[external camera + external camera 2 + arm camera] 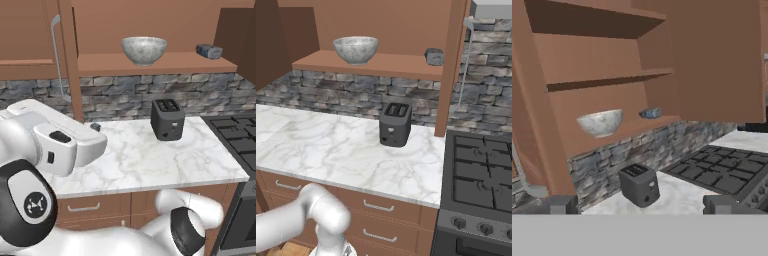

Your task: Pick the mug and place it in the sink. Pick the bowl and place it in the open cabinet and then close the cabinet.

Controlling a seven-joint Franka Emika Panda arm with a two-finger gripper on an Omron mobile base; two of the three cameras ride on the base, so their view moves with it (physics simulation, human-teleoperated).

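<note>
Bowl (144,50) sits upright on the cabinet's (155,63) lower shelf, door open, small dark block (209,51) well apart along the shelf. My jaws are released, holding nothing, facing the toaster (639,185) on the bench (150,160).

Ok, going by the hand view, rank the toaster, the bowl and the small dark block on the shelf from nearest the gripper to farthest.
1. Toaster: on the counter, just beyond the open gripper.
2. Bowl: on the cabinet's bottom shelf, up and left.
3. Small dark block: same shelf, further along toward the right end.
</note>
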